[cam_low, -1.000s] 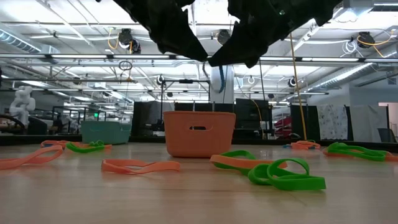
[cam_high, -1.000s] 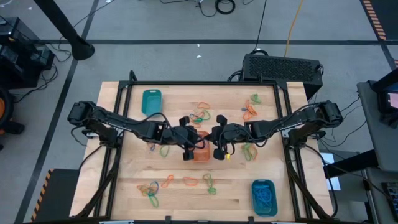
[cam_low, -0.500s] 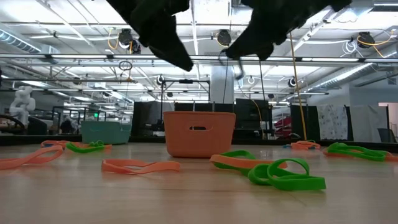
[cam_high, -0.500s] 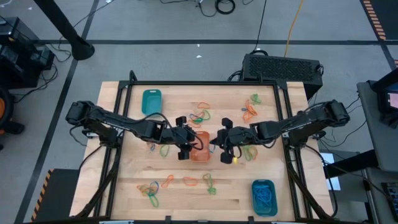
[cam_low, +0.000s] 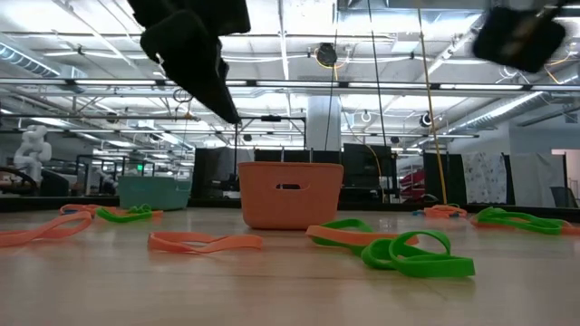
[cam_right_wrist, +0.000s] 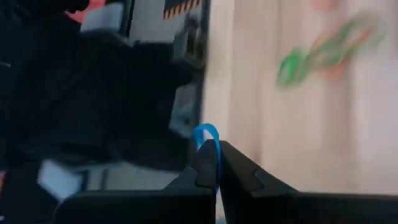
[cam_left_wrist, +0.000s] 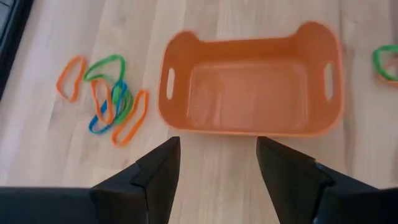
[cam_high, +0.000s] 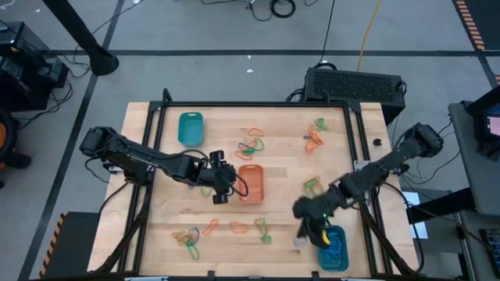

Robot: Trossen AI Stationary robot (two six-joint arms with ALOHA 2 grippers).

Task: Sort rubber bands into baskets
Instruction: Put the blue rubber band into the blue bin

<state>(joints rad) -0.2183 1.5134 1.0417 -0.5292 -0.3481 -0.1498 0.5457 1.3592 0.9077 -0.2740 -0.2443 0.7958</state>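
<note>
Right pincer (cam_right_wrist: 214,163): fingers pressed together on a blue rubber band (cam_right_wrist: 207,135), above the tabletop's (cam_high: 281,242) near right corner, just beside the teal basket (cam_high: 332,248) that holds blue bands. Left pincer (cam_left_wrist: 217,163): fingers apart, holding nothing, hanging just beside the orange basket (cam_left_wrist: 249,84) at the tabletop's middle; the basket's inside appears bare. A cluster of orange, green and blue bands (cam_left_wrist: 107,99) lies on the wood next to that basket. A second teal basket (cam_high: 190,128) stands near the far left corner. Loose bands (cam_high: 187,237) also lie scattered along the near edge and toward the far right; nothing lies between either pincer and its nearest basket.
</note>
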